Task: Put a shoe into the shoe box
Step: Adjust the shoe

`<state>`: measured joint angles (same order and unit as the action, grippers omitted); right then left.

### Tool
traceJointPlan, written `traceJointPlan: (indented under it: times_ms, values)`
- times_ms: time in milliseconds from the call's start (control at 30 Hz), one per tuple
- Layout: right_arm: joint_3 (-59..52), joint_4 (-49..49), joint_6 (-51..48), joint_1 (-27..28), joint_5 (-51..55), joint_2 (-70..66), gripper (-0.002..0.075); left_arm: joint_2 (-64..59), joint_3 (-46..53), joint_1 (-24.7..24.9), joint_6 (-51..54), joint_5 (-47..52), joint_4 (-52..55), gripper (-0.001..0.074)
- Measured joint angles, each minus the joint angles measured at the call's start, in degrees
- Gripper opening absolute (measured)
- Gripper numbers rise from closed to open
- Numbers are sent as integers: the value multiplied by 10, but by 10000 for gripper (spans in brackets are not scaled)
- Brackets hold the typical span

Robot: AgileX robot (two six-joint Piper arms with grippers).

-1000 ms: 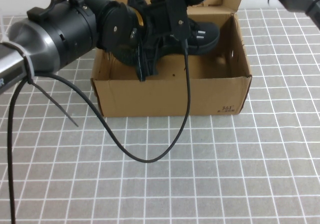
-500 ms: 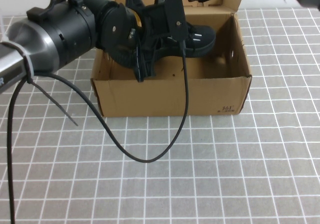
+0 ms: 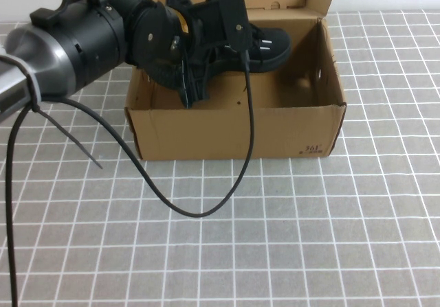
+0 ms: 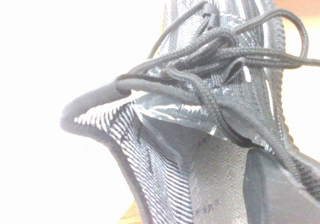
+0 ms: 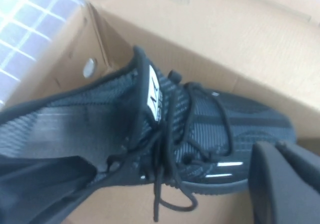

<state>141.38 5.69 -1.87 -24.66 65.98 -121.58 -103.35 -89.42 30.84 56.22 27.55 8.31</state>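
The left arm (image 3: 69,39) reaches in from the left over a tabletop (image 3: 309,238) covered with a grey cloth ruled in white squares, a black cable (image 3: 179,207) looping down from it onto the cloth. Its left end effector (image 3: 199,60) is above the open shoe box (image 3: 234,132), its fingers pressed together on the heel collar of the shoe (image 3: 265,46); the left wrist view shows the collar, the laces and the lining of the shoe (image 4: 200,134) filling the frame right at the camera.

The shoe box is brown corrugated cardboard, open at the top, its lid flap standing up behind, with a small dark print near its front right corner. Within its outline is the black knit shoe, toe pointing to the right wall, white dash marks on its side. Whether the sole rests on the box floor cannot be told.

The right end effector (image 5: 280,184) is out of the high view; in the right wrist view 2 dark fingers show above the toe of the shoe (image 5: 200,129), clear of it, with the jaws closed on nothing.

Compared with 1 second ago, the right arm has gone from the top right of the high view, and the left arm and shoe have shifted slightly to the left.
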Motion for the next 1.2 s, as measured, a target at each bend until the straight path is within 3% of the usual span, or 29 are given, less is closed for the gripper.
traceJointPlan:
  times_ms: [367, 833, 967, 1200]
  values:
    - [22, -62, 0, 8, 64, 37, -16, 0, 0, -1, 2, -15, -1, 10]
    - [-20, -21, -1, 94, 68, 145, -16, -7, 0, -30, 16, -28, -33, 10]
    - [-106, -21, -2, 111, 68, 209, -16, -17, -21, -47, 78, -11, -95, 9]
    - [-299, -21, -2, 147, 59, 335, -16, -45, -98, -87, 280, 65, -336, 9]
